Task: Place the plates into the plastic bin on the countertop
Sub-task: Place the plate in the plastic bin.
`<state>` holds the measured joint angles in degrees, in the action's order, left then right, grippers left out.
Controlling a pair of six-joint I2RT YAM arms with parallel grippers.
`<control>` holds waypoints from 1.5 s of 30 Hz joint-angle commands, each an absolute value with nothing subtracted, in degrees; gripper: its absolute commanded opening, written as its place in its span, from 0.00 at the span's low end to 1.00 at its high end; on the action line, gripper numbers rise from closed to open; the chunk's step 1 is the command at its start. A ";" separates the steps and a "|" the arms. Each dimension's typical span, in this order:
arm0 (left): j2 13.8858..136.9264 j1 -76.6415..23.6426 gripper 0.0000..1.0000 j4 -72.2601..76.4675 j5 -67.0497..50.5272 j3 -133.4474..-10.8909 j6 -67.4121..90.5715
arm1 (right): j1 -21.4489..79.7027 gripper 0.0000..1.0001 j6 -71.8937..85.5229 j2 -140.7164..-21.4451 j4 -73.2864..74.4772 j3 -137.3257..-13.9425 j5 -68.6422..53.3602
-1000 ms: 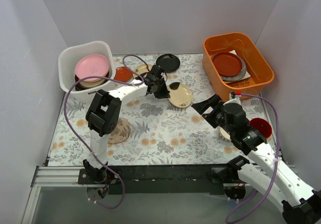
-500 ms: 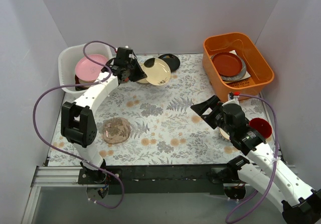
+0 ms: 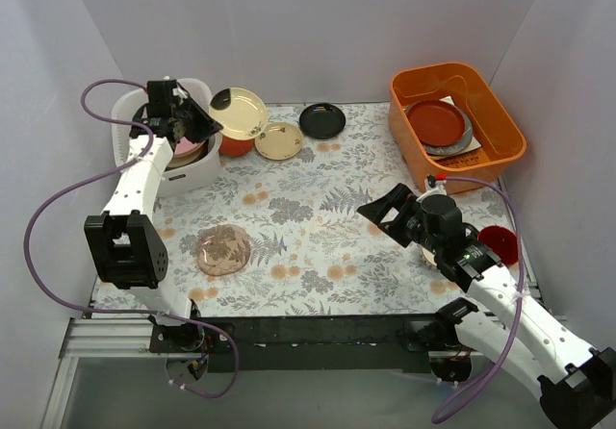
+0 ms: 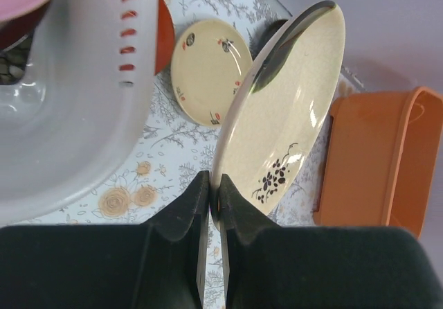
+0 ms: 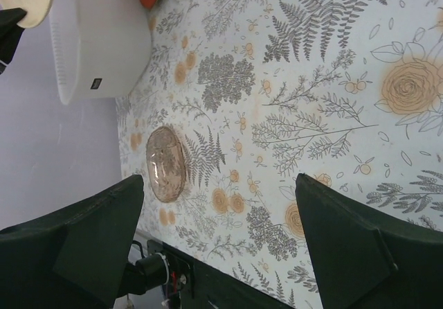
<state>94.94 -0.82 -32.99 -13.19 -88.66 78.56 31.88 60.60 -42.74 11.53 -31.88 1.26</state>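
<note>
Step in hand: carrying the cream plate (image 3: 239, 113) to the white bin (image 3: 199, 164), upper left of the top view.
Left gripper (image 4: 211, 188): pinched shut on the plate's rim; the plate hangs tilted, just right of the bin.
Right gripper (image 5: 218, 236): jaws wide apart, holding nothing, lower right.
Doing it well: I would move over the pink plate (image 3: 183, 145), level out, lower, then release.
Count on the countertop (image 3: 327, 246): brown plate (image 3: 223, 250), yellow plate (image 3: 278, 141), black plate (image 3: 321, 120), orange-red plate (image 3: 236, 145), red bowl, cream dish.
Bins: one white, one orange tub (image 3: 500, 121).
</note>
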 commanded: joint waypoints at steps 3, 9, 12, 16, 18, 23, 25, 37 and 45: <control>90.97 6.50 0.00 -31.56 -19.86 -90.97 79.27 | 31.73 0.98 58.01 -42.28 5.36 -30.23 -2.37; 90.27 13.26 0.00 -27.44 -21.88 -87.11 82.43 | 31.73 0.98 57.66 -42.89 4.83 -30.06 -2.90; 89.82 16.25 0.00 -26.02 -22.24 -85.61 83.41 | 31.73 0.98 57.57 -43.42 4.39 -29.71 -3.51; 90.79 18.98 0.00 -25.66 -22.15 -85.08 84.98 | 31.73 0.98 57.57 -43.86 3.87 -29.09 -4.13; 90.53 19.86 0.00 -23.57 -20.75 -82.90 86.21 | 31.73 0.98 57.57 -43.94 3.78 -28.83 -4.22; 90.52 20.57 0.00 -18.02 -17.57 -78.92 89.47 | 31.82 0.98 57.66 -44.21 3.16 -28.30 -4.57; 91.93 20.48 0.00 -18.98 -17.40 -80.06 89.82 | 31.73 0.98 57.57 -44.47 3.16 -28.39 -4.75; 99.83 20.65 0.00 -18.98 -14.33 -83.58 91.75 | 31.73 0.98 57.04 -46.05 2.20 -27.95 -5.36; 104.41 20.65 0.00 -16.26 -13.80 -84.99 94.48 | 31.73 0.98 56.87 -46.76 1.93 -27.42 -5.63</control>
<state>104.16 20.47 -19.68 -14.28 -82.94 92.40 31.88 58.02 -46.61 4.60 -28.21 -5.02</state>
